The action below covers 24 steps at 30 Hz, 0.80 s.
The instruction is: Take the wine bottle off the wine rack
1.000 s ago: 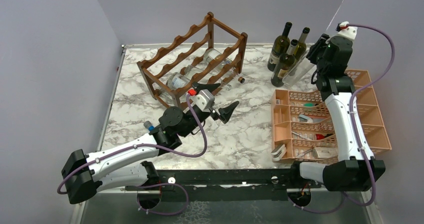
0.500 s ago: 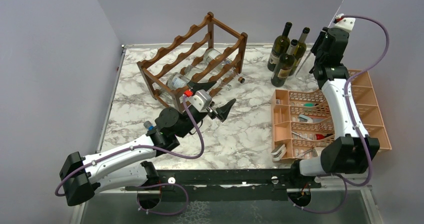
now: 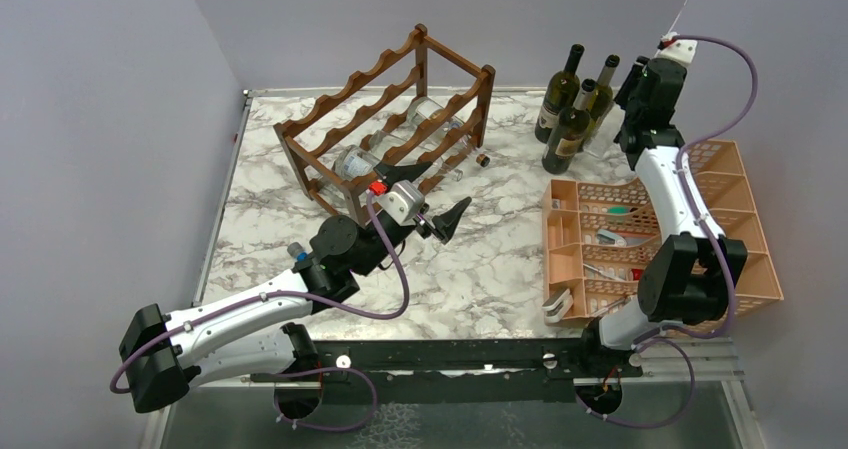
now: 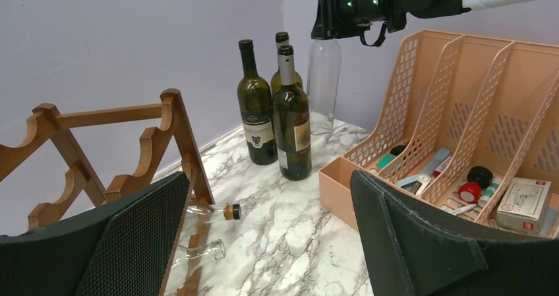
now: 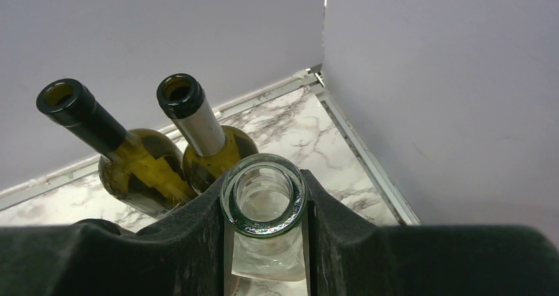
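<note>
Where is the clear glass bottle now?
The clear bottle is upright at the table's far right corner, its neck in the right pincer, just right of the three dark bottles in the left wrist view.

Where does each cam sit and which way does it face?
Top external: above and behind the bases, looking down on the table and wine rack; left arm and right arm show.
Left wrist: low, facing the dark bottles; open left gripper frames it.
Right wrist: looks down onto the clear bottle; right gripper clamps its neck.
Shared: both wrist views show the clear bottle and dark bottles.
</note>
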Motion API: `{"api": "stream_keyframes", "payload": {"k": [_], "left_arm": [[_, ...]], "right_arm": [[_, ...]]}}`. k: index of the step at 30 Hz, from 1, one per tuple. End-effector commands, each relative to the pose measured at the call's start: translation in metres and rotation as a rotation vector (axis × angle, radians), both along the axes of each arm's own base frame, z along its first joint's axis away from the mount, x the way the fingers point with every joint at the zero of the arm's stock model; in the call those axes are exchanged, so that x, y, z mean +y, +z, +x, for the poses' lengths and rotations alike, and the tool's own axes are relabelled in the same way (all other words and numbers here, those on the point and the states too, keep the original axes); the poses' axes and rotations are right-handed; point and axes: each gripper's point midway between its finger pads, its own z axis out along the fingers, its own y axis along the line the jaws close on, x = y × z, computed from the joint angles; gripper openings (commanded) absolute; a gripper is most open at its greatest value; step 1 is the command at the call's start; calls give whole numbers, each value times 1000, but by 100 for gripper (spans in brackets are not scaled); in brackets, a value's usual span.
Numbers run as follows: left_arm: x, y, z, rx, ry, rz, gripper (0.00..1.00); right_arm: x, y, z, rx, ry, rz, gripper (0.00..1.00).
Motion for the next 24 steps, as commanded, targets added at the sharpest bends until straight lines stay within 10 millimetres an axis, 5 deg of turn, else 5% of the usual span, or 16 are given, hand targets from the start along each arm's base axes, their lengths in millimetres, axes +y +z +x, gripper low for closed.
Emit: {"api": "stream_keyframes", "payload": {"k": [1,7,19,24], "left_arm": [[6,4,1,-24,29,-5,99],[10,7,2,-35,43,-4,99],[15,10,3,-51,64,-3,99],[15,10,2,-53,63,-3,99]], "right_arm": [[7,6,10,-96,49,-5,6],[11,-25,16,-42,82,-7,6],[16,-50,20,-5,116,-9,9],[13,-56,16,5,112,-40,19]]}}
